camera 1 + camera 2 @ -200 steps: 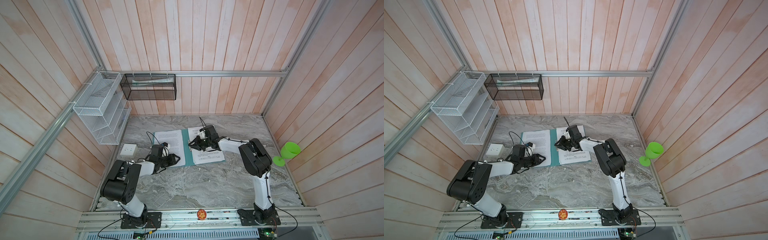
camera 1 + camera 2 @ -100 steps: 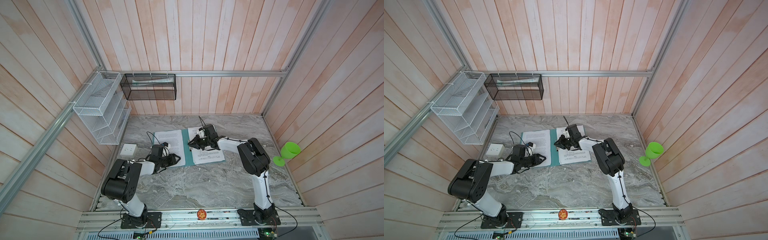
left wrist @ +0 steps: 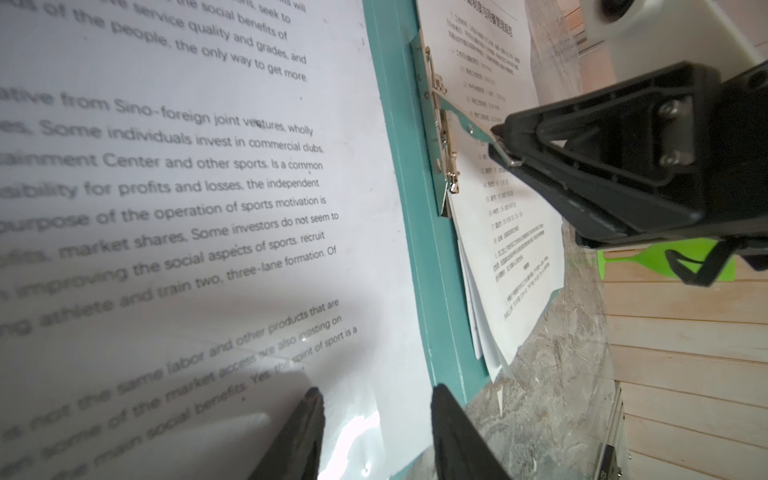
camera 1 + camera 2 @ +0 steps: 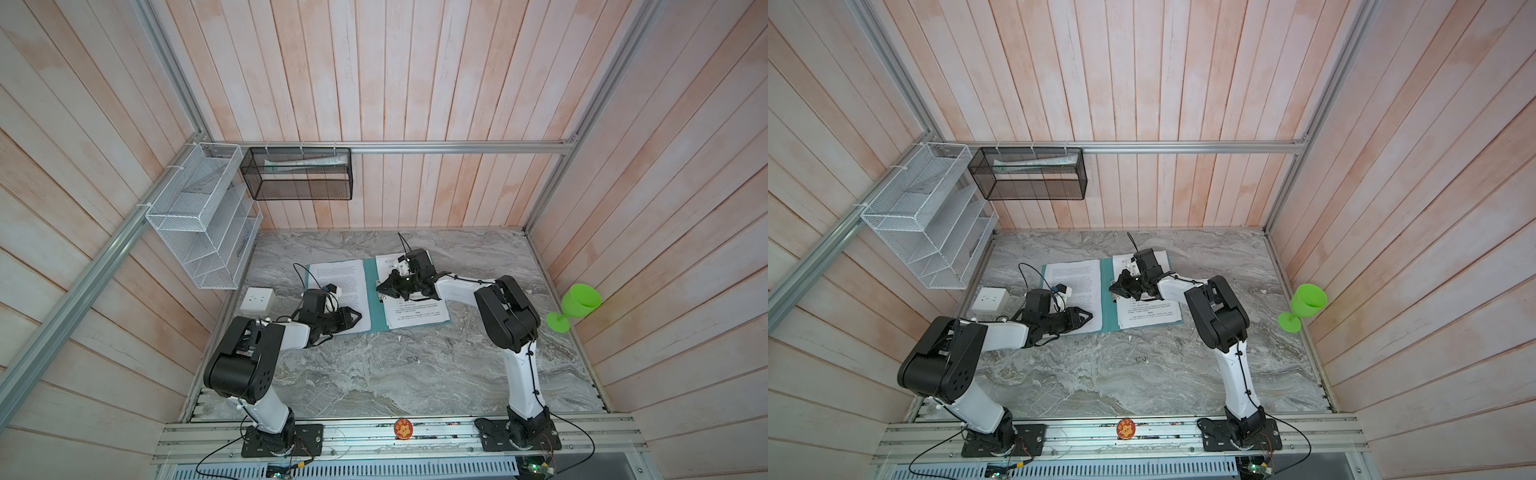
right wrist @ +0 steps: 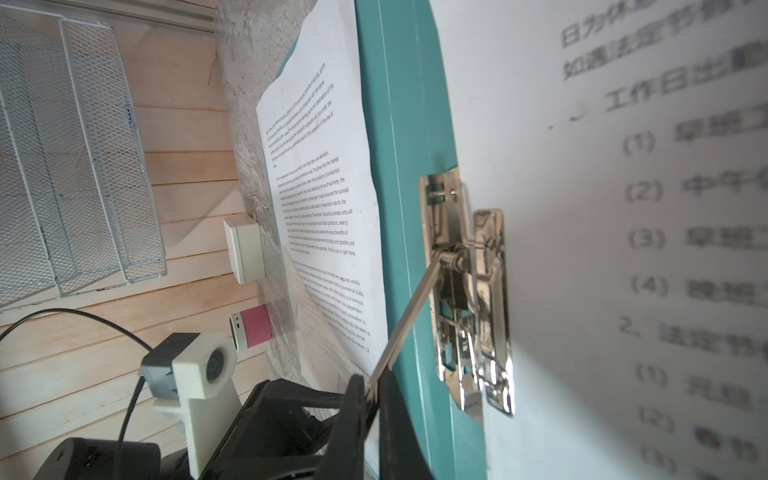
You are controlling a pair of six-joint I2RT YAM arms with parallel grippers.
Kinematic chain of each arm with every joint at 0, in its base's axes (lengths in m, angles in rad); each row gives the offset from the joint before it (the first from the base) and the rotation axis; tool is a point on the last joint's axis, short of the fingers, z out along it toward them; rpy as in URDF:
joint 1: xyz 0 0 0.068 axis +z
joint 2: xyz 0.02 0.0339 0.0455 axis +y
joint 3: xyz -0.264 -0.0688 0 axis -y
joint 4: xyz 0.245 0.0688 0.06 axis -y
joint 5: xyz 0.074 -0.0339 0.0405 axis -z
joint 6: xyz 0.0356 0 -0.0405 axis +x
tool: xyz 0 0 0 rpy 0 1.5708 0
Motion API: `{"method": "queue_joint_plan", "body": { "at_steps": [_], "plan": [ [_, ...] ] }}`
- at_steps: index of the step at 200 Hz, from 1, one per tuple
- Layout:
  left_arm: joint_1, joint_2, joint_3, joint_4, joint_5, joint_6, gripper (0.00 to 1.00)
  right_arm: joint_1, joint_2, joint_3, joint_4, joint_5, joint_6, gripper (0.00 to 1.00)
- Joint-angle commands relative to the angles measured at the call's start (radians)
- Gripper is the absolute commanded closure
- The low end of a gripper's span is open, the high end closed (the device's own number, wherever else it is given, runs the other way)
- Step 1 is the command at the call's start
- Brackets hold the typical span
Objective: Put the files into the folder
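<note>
Along the folder spine lies the metal clip; my right gripper is pinched shut on its lever, my left gripper half-open over the files

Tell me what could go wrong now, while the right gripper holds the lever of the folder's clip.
The right gripper pinches only the end of the thin clip lever; it may slip out and snap back.
The sheets on the right cover are fanned at one corner, so they may get clamped crooked.
The left gripper is open over the loose left sheet, which might slide on the folder.
</note>
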Motion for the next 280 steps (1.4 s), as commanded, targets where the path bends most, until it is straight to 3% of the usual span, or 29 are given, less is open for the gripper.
{"method": "queue_joint_plan", "body": {
  "at_steps": [1, 157, 280],
  "plan": [
    [0.004, 0.037, 0.004, -0.04, -0.02, 0.01, 0.55, -0.003, 0.024, -0.003, -0.004, -0.001, -0.007, 0.93],
    [0.012, 0.055, -0.004, -0.064, -0.047, 0.024, 0.56, -0.006, 0.054, -0.087, -0.103, 0.089, -0.114, 1.0],
    [0.018, 0.065, 0.002, -0.072, -0.047, 0.022, 0.57, -0.008, 0.111, -0.089, -0.226, 0.284, -0.236, 1.0]
  ]
}}
